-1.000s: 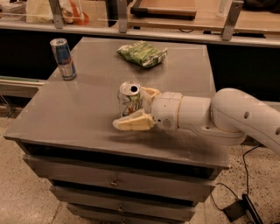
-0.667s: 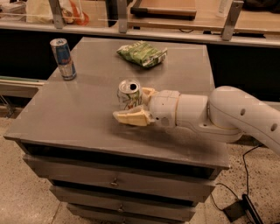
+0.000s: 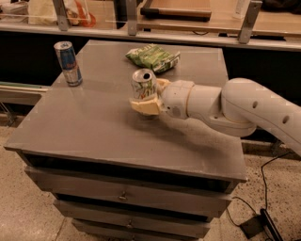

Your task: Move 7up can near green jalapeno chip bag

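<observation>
The 7up can [image 3: 143,84], white and silver with green and red marks and an open silver top, is upright in my gripper [image 3: 146,100], lifted a little above the middle of the grey table [image 3: 94,127]. The gripper's cream fingers [image 3: 144,106] are shut around the can's lower half. The arm comes in from the right. The green jalapeno chip bag [image 3: 153,57], light green and wrinkly, lies flat at the table's far middle, a short way beyond the can.
A slim blue and silver can [image 3: 68,63] stands upright at the table's far left. A counter with metal posts [image 3: 60,14] runs behind the table. Drawers [image 3: 122,195] sit under the tabletop. A cable [image 3: 263,221] lies on the floor at right.
The gripper has carried the 7up can up and away from the front, toward the chip bag. The blue can and the bag have not moved.
</observation>
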Robot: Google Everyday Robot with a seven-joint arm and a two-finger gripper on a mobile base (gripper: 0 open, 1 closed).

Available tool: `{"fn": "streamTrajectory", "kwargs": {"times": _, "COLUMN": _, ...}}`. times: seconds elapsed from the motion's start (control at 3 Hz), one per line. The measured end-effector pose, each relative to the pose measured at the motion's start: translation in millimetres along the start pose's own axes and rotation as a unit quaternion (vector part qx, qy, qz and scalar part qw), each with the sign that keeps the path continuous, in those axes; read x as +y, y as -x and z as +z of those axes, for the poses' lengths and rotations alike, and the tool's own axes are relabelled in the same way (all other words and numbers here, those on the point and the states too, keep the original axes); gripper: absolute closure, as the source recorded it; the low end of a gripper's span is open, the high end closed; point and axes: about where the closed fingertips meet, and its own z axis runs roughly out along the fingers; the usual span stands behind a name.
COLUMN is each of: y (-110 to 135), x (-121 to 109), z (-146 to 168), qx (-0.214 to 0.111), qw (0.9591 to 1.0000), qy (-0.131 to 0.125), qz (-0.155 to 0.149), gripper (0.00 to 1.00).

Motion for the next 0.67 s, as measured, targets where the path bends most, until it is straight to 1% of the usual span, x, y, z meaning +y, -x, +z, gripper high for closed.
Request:
{"fn": "streamTrajectory", "kwargs": {"times": 0.33, "y": 0, "x": -49, "z": 7, "qx": -0.003, "qw": 0.9984, "qy": -0.053, "qz": -0.021, "gripper": 1.0}}
{"fn": "streamTrajectory", "kwargs": {"times": 0.67, "y": -3, "x": -95, "z": 7, "qx": 0.003, "qw": 0.9935, "qy": -0.106, "qz": -0.041, "gripper": 1.0}}
